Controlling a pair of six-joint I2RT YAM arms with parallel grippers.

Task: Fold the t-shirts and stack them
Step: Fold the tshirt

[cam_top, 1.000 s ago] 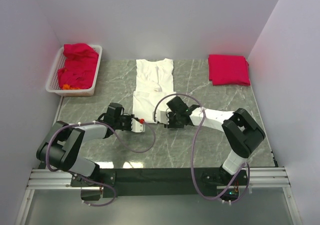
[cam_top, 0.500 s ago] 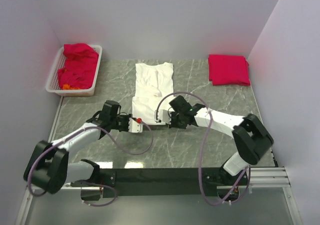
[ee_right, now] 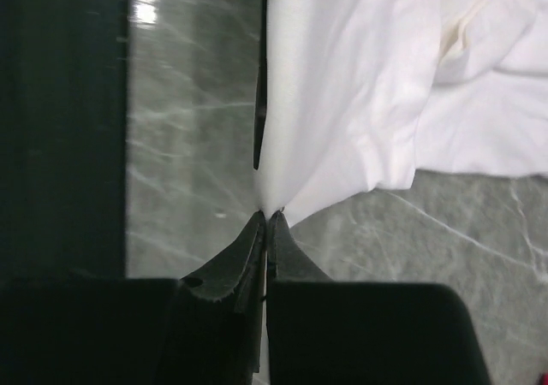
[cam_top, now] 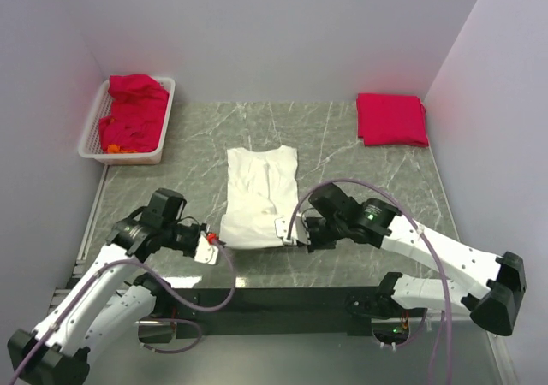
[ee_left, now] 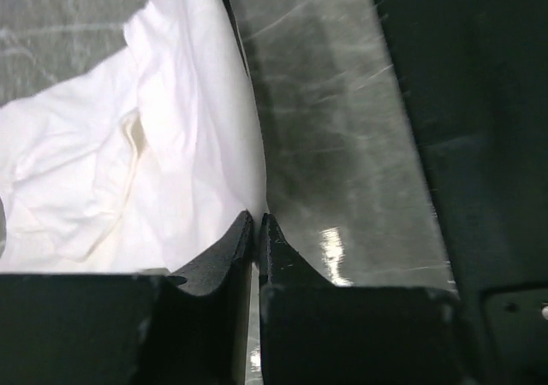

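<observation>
A white t-shirt (cam_top: 259, 192) lies lengthwise in the middle of the table, sleeves folded in. My left gripper (cam_top: 216, 243) is shut on its near left hem corner, seen in the left wrist view (ee_left: 258, 216) with the white t-shirt (ee_left: 154, 162) spreading away. My right gripper (cam_top: 289, 233) is shut on the near right hem corner, seen in the right wrist view (ee_right: 268, 214) with the white t-shirt (ee_right: 377, 85) beyond. A folded red t-shirt (cam_top: 391, 119) lies at the back right.
A white basket (cam_top: 93, 129) at the back left holds crumpled red t-shirts (cam_top: 133, 111). The table's dark front edge (cam_top: 282, 295) runs just below both grippers. Pale grey walls close in the sides and back.
Both grippers have pulled back toward the near edge, dragging the white t-shirt with them. The shirt now lies closer to the front of the table.
</observation>
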